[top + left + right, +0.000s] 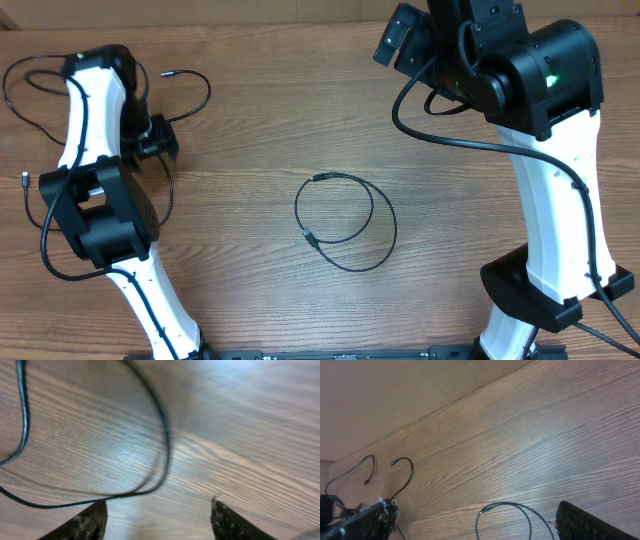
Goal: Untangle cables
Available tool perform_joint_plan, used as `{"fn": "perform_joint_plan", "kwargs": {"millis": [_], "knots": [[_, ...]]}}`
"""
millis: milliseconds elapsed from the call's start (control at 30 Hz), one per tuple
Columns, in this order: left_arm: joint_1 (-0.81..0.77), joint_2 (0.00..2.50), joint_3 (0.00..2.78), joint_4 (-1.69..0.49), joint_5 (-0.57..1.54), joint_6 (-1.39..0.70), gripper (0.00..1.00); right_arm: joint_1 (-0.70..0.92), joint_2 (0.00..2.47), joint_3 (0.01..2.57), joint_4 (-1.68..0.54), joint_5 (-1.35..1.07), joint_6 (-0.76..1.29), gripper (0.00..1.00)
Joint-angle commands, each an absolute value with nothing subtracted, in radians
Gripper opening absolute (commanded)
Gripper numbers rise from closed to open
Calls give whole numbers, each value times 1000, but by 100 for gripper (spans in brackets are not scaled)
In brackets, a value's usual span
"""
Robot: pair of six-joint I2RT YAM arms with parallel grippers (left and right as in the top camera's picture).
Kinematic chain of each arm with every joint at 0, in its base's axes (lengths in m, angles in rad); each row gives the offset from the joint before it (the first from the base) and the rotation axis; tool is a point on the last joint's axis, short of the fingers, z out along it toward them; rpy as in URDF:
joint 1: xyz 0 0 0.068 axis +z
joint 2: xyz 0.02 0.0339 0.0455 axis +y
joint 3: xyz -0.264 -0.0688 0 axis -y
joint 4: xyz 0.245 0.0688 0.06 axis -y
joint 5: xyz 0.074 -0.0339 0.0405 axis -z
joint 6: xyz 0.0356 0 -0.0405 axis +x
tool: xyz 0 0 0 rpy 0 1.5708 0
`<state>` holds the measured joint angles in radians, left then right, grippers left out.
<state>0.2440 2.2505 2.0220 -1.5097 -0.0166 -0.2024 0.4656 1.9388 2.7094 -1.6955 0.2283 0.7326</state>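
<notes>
Sorting looks partway done: one cable [345,222] lies looped alone mid-table [260,130], while two other cables [170,73] sprawl around the left arm [95,110], near the far-left edge. The left gripper [159,501] is spread and empty over a strand; the right gripper [475,506] gapes, empty. The next move would be to pinch one left strand and draw it toward the open centre — away from the edge.

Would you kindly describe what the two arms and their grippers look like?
Both have white links with black joint housings: left arm, right arm. Black wiring runs along them, and a green light glows on the right. The gripper fingers are dark and speckled.
</notes>
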Motion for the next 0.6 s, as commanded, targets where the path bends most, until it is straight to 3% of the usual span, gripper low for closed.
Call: {"fn": "perform_joint_plan", "kwargs": {"millis": [0, 67, 233, 400, 433, 500, 567], "knots": [[239, 2254, 2165, -1558, 219, -90, 62, 464, 1936, 2708, -1693, 242, 728, 100], [232, 2248, 2206, -1579, 380, -2, 60, 464, 1936, 2708, -1693, 242, 728, 100], [171, 2235, 2220, -1618, 670, 194, 74, 464, 1936, 2708, -1693, 242, 728, 100], [39, 2236, 2157, -1621, 569, 225, 77, 464, 1936, 2708, -1693, 242, 728, 100], [10, 2236, 2140, -1616, 543, 225, 80, 464, 1936, 2708, -1693, 242, 728, 100], [-46, 2236, 2104, -1597, 498, 224, 100, 464, 1936, 2708, -1693, 242, 728, 100], [-131, 2236, 2045, -1551, 460, 207, 99, 464, 1936, 2708, -1694, 242, 728, 100]]}}
